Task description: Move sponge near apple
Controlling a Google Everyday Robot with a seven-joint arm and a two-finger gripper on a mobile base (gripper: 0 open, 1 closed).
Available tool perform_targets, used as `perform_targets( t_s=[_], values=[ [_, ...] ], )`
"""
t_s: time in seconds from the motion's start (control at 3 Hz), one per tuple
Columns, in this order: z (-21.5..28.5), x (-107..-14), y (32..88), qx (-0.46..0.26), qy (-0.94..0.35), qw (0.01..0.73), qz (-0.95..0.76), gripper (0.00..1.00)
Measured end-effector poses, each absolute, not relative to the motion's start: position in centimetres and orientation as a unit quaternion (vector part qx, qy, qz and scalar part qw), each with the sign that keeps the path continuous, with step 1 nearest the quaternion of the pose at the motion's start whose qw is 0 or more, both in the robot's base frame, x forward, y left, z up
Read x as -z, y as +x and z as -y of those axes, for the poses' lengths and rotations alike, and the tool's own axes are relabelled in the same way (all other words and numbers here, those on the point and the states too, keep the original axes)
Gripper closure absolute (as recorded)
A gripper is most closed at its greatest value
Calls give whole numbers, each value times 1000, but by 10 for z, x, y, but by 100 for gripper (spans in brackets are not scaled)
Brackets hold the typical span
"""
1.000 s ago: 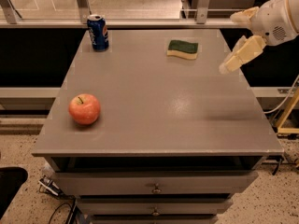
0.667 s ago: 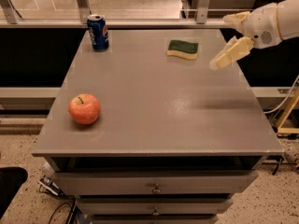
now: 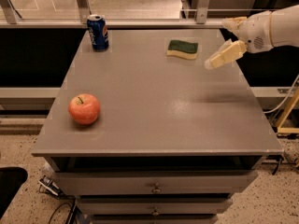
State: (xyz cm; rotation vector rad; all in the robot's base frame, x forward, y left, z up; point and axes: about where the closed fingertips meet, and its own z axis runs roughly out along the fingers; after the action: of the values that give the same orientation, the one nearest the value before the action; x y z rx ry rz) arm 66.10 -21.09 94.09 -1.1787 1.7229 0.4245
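Grey tabletop (image 3: 154,106) bears sponge (image 3: 182,49) and apple (image 3: 84,108); jaws hover spread, empty, beside sponge.

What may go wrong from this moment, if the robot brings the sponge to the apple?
1. The gripper hovers to the right of the sponge, which lies close to the far edge of the table; a poor approach might push it off.
2. The apple is round and sits near the front left edge; a bump from the sponge might roll it off.
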Motion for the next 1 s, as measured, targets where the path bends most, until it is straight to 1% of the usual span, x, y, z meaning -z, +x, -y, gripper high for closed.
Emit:
perform_targets(
  t_s=[0.33,0.67,1.0],
  values=[
    [214,-934,665,-173,-471,479,-720,0],
    [221,-927,686,-171,-448,500,-721,0],
    [215,-916,720,-181,-434,522,-712,0]
  ],
)
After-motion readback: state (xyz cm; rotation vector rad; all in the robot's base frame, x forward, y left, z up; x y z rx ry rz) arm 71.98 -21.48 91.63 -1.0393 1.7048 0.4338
